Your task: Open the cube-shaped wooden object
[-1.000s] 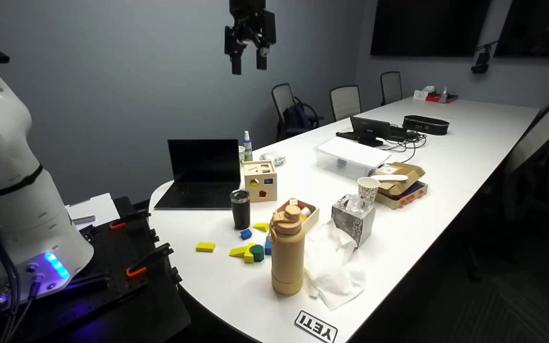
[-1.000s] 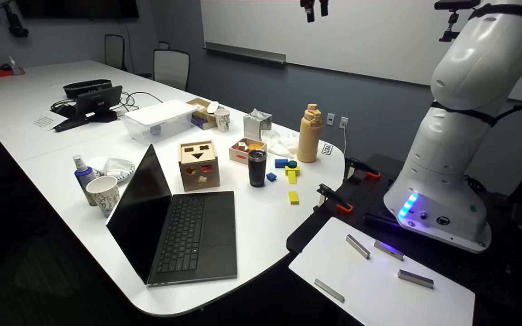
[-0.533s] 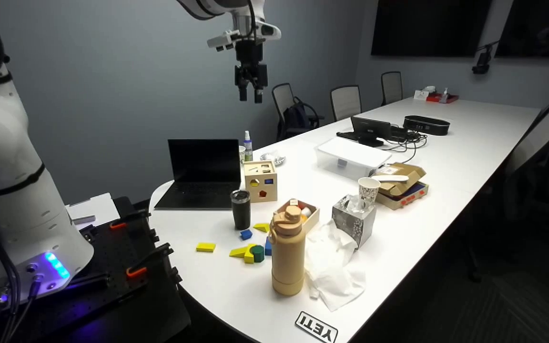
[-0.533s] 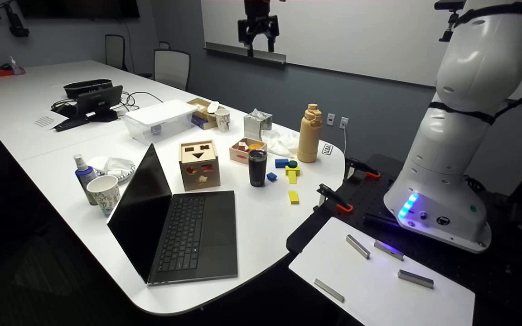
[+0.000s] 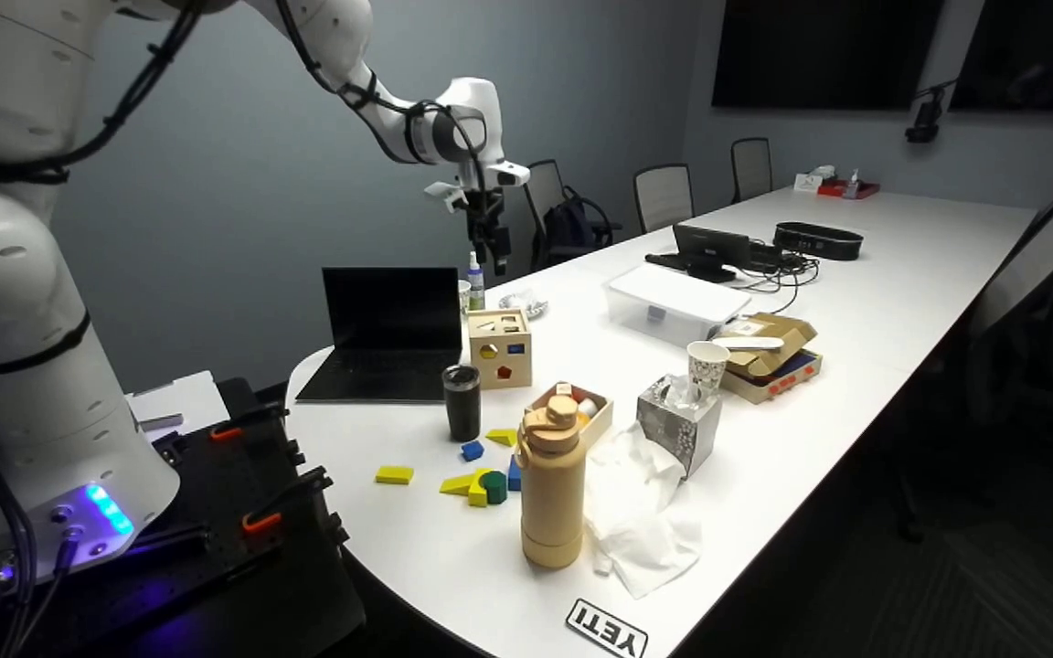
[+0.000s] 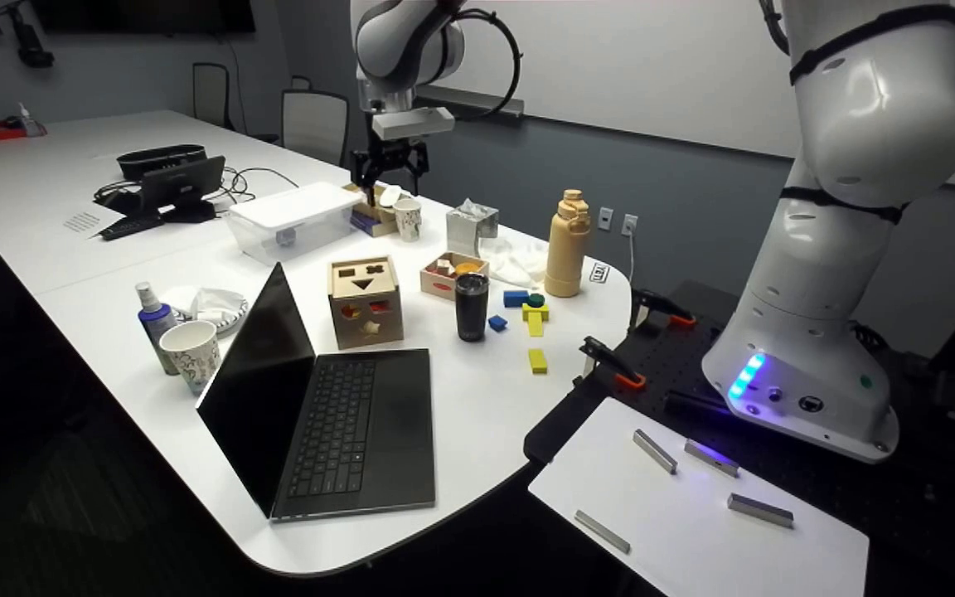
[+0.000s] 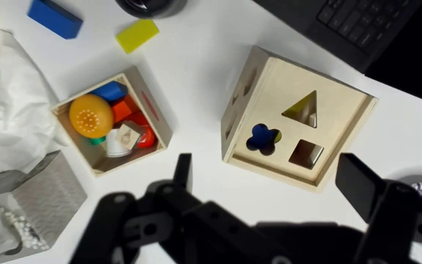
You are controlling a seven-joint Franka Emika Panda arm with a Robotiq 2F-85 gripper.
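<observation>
Brought the gripper lower, toward the wooden shape-sorter cube. Holding jaws spread wide, well above it.

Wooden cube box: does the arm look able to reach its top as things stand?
Likely yes: the open fingers hang above the table and nothing visible covers the wooden cube box, though the laptop sits close beside it.
</observation>
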